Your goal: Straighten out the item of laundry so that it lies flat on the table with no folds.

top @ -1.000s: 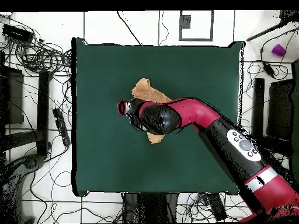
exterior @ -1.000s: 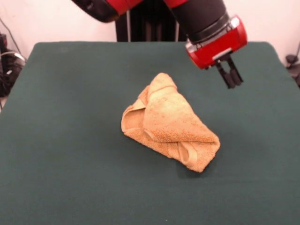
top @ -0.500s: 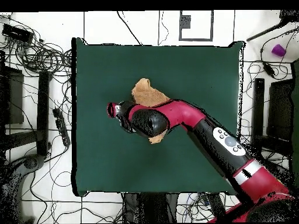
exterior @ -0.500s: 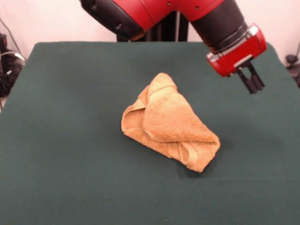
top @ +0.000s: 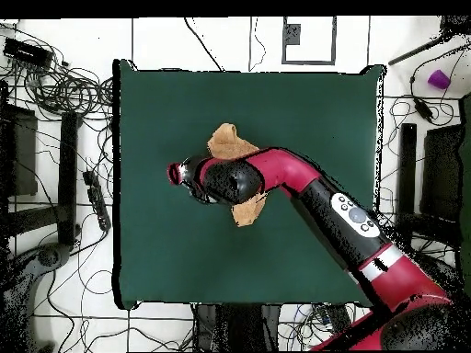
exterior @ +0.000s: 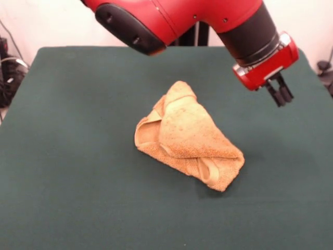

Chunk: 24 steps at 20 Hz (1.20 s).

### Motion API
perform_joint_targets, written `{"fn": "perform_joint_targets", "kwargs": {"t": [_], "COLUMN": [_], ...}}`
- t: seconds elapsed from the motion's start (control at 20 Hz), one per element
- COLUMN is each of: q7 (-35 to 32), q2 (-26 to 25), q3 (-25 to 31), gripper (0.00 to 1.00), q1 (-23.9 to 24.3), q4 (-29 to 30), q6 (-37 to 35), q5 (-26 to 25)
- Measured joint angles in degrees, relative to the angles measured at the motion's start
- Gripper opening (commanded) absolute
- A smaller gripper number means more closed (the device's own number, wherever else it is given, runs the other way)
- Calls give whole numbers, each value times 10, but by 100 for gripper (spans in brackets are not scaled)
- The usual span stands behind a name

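Note:
The item of laundry is a golden-orange towel, crumpled and folded over itself into a rough wedge near the middle of the dark green table. My gripper hangs in the air to the right of the towel and above the cloth, its two black fingers together with nothing between them. In the overhead view the arm covers the towel's middle, so the towel shows only at its two ends, and the gripper sits just off its left side over the table.
Tangled cables and dark equipment lie on the floor around the table. A small purple object sits on the floor at the overhead view's right.
The gripper swung sideways away from the towel, rightward in the front view, then nearly stopped. The towel has not moved.

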<state>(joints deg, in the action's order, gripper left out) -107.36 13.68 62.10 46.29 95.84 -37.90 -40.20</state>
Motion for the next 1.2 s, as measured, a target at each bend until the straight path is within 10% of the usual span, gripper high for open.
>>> {"fn": "perform_joint_targets", "kwargs": {"t": [1.2], "q7": [83], "q2": [24], "q3": [24], "gripper": [0], "q1": [11], "q4": [-51], "q6": [-21], "q5": [14]}}
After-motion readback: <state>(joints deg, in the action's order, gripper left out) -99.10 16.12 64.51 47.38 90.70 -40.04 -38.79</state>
